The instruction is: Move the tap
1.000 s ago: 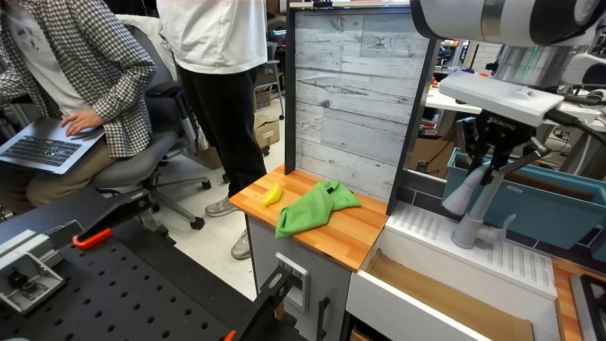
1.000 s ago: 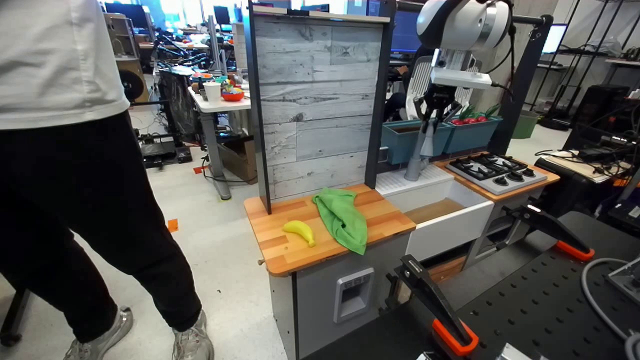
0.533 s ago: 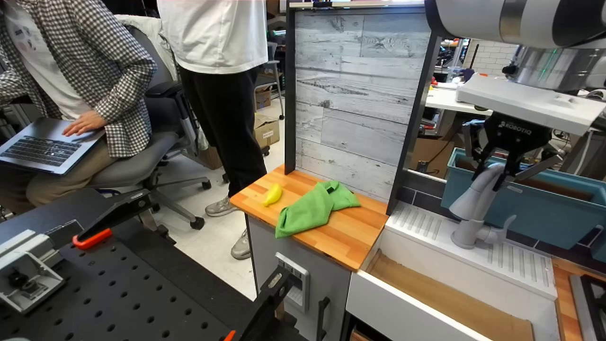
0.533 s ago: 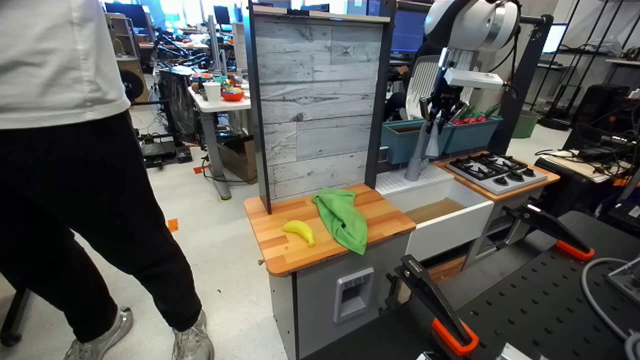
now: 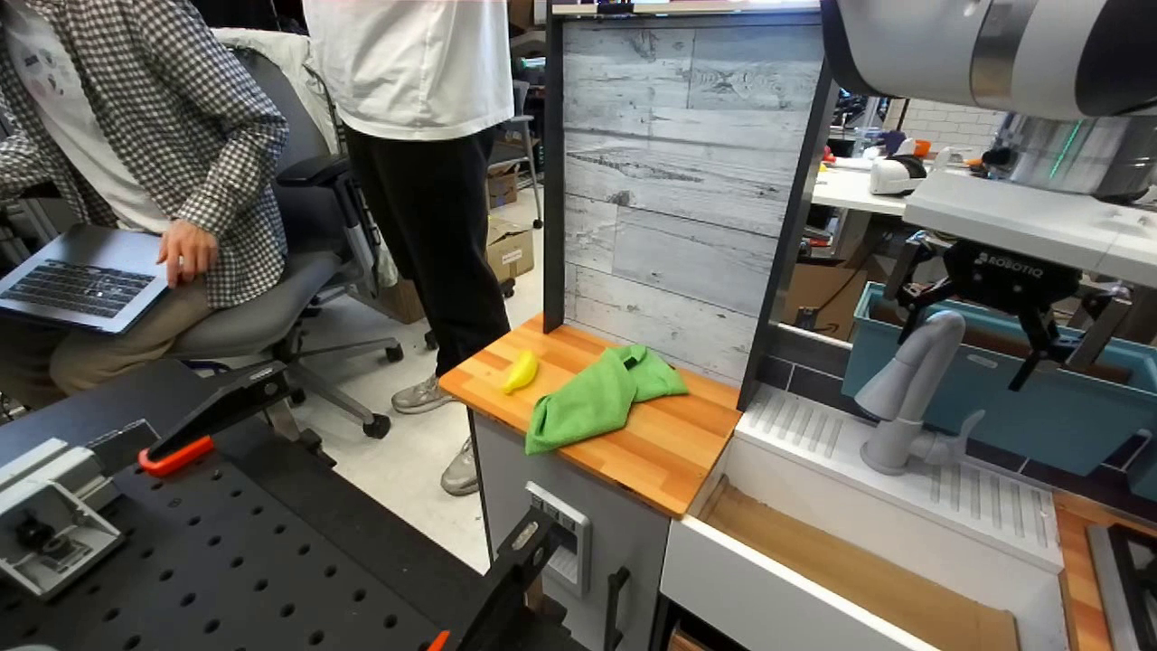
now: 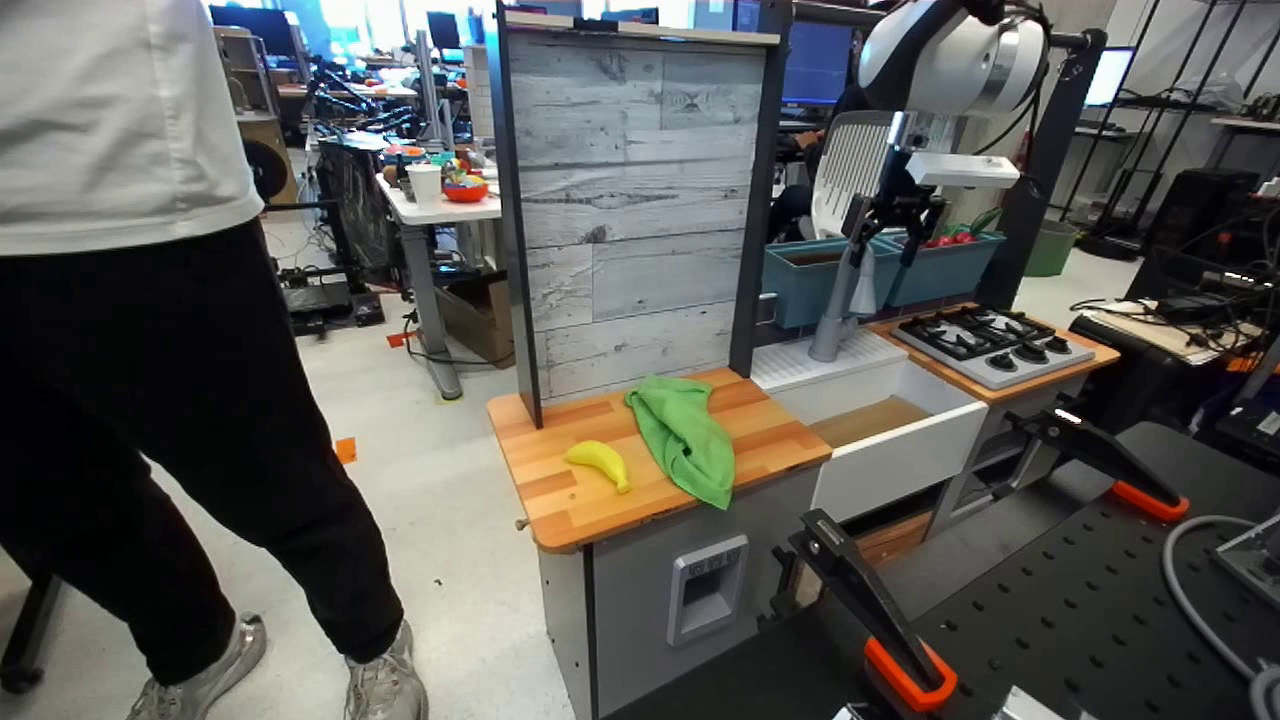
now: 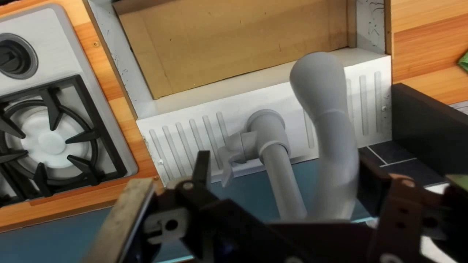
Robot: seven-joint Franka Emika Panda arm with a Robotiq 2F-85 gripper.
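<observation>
The grey tap (image 5: 922, 384) stands upright at the back of the white sink, its hooked spout hanging beside the stem. In an exterior view, the same tap (image 6: 834, 320) shows in front of a blue planter. My gripper (image 5: 962, 360) points down over the tap's top with its fingers spread wide. Seen from the wrist, the gripper (image 7: 289, 171) has the stem and the arched spout (image 7: 334, 128) between its fingers. One finger (image 7: 373, 182) lies close beside the spout; whether they touch I cannot tell. The other finger (image 7: 202, 164) is well apart from the tap.
Blue planters (image 6: 815, 285) stand behind the tap. A stove (image 6: 990, 345) lies on one side of the sink (image 6: 895, 470). On the other, a wooden counter holds a green towel (image 5: 597, 402) and a yellow banana (image 5: 522, 372), beside an upright panel (image 5: 678, 199).
The spout has swung a little rightward in both exterior views, my gripper shifting right with it. The jaws, narrow around the tap's top before, have spread and let go.
</observation>
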